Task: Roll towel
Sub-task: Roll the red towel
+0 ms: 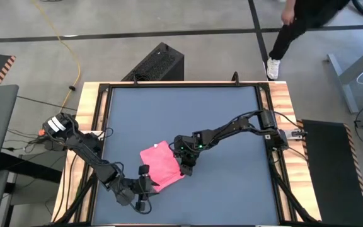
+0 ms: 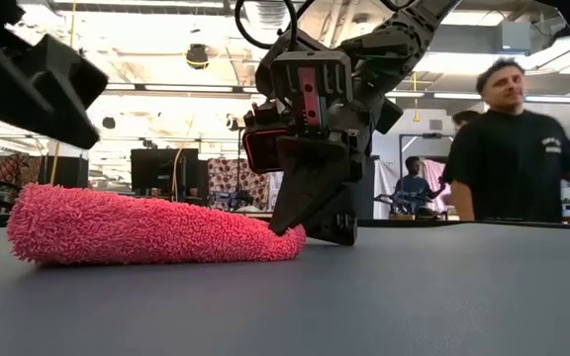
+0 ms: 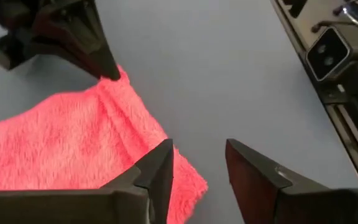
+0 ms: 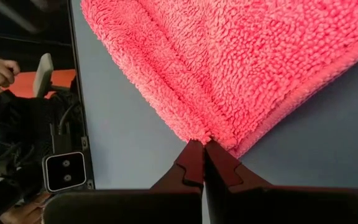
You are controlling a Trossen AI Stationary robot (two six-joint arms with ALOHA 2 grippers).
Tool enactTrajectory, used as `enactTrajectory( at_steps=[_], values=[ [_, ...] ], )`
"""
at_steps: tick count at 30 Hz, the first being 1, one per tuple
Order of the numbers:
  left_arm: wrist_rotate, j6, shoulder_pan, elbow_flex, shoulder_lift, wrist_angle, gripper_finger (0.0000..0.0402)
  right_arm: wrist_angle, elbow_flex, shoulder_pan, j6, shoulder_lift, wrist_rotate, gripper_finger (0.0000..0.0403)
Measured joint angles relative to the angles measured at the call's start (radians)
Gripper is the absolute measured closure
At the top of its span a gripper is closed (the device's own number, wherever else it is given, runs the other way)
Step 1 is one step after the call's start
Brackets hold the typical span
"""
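The pink-red towel [image 1: 162, 165] lies folded on the blue-grey table [image 1: 219, 113], left of the middle and toward the near edge. In the low view it is a long low mound [image 2: 146, 229]. My right gripper [image 1: 186, 168] is shut at the towel's right corner, fingers down on the table [image 2: 300, 232]. My left gripper [image 3: 197, 165] is open just off the towel's near corner [image 3: 188, 180]. One of its fingers stands over that corner, and I cannot tell whether it touches. It also shows in the high view [image 1: 145, 184]. My right gripper pinches the towel's right corner [image 4: 209, 135] between its two fingertips, only at their free ends. The fingers slant down from the table's right side. The towel lies on the table, slack, with a folded layer running up to the corner [image 4: 166, 81].
A person [image 2: 518, 148] stands beyond the table's far side, and another walks past the far edge [image 1: 301, 25]. A black box [image 1: 159, 63] sits on the floor behind the table. A wooden frame [image 1: 90, 107] borders the table.
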Motion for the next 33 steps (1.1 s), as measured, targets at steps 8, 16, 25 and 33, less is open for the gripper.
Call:
enactTrajectory(
  at_steps=[8,16,25,33],
  values=[
    [-0.022,-0.086,-0.009,0.0,0.061,-0.001,0.0223,0.003,-0.001,-0.002,0.003,0.0,0.0,0.0386],
    [-0.044,-0.14,-0.01,0.0,0.105,0.02,0.0227,0.005,-0.001,-0.002,0.005,0.0,0.001,0.0386],
    [-0.06,-0.257,-0.01,0.0,0.105,-0.035,0.0322,0.007,-0.001,-0.002,0.019,0.0,0.002,0.0384],
    [0.014,-0.363,-0.01,-0.001,0.114,-0.048,0.0399,0.027,0.0,0.0,0.089,0.0,0.047,0.0371]
  ],
)
